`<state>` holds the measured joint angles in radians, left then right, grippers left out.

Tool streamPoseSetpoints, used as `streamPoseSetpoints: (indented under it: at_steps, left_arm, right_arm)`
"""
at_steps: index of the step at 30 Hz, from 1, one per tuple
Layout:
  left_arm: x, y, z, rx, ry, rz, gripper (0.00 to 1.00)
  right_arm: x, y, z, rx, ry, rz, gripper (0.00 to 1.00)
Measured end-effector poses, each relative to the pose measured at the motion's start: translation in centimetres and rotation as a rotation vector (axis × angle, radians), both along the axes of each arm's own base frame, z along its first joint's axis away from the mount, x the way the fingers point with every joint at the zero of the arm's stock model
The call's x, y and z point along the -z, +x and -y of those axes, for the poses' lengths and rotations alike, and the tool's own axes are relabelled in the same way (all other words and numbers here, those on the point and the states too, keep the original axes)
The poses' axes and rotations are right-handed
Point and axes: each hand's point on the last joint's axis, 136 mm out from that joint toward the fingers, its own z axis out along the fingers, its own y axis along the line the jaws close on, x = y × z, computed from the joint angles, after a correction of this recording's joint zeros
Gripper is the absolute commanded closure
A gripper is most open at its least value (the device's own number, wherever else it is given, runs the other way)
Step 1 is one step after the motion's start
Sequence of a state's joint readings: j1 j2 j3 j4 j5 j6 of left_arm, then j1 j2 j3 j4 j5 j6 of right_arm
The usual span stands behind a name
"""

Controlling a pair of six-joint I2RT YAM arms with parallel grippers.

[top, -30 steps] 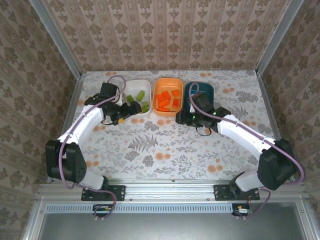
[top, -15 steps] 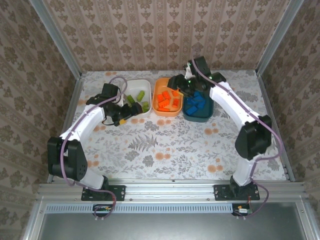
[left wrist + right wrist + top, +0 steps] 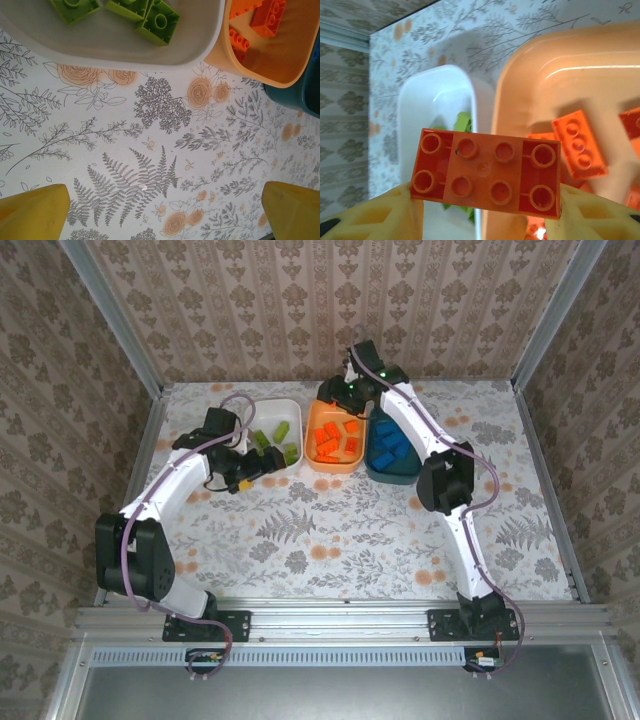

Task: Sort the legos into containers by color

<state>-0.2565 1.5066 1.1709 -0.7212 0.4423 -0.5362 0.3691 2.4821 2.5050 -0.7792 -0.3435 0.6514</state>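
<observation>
From above, the right gripper (image 3: 335, 398) hangs over the far rim of the orange tub (image 3: 334, 469). The left gripper (image 3: 270, 458) sits to the left of that tub, at the near edge of the white tub (image 3: 262, 405). Orange bricks (image 3: 336, 441) lie in the orange tub, green bricks (image 3: 283, 430) in the white tub on its left, and blue bricks (image 3: 392, 446) in the teal tub (image 3: 400, 477) on its right.

The left wrist view shows the left gripper's yellow fingers (image 3: 32, 212) spread wide with nothing between them, above the flowered table (image 3: 150, 150) near the orange tub.

The right wrist view shows the right gripper clamped on a single orange brick (image 3: 485, 172), studs up, above the orange tub's left rim.
</observation>
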Motion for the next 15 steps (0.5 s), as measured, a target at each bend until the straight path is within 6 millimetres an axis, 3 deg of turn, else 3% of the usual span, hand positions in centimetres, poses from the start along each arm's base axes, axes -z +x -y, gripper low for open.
streamPoseSetpoints:
  at_steps: [7, 15]
  left_arm:
    - [0.2, -0.1, -0.9, -0.011, 0.011, -0.016, 0.00]
    - [0.8, -0.2, -1.3, -0.016, 0.019, -0.040, 0.00]
  right_arm:
    - [5.3, 0.6, 0.4, 0.004, -0.070, -0.056, 0.44]
    - [7.1, 0.9, 0.8, 0.004, -0.106, -0.062, 0.41]
